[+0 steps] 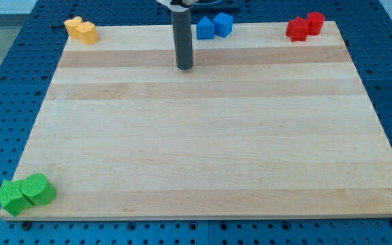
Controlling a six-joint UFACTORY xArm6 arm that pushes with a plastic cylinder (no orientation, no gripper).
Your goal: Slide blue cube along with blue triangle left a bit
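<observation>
The blue cube [224, 24] and the blue triangle [205, 28] sit side by side, touching, at the top edge of the wooden board [203, 136], a little right of centre. The triangle is on the left of the pair, the cube on its right. My tip [185, 67] rests on the board below and slightly left of the triangle, apart from both blue blocks by a clear gap. The dark rod rises from it to the view's top.
Two yellow blocks [82, 30] sit together at the board's top left corner. Two red blocks [305, 26] sit at the top right corner. Two green blocks [24, 194] sit at the bottom left corner. A blue perforated table surrounds the board.
</observation>
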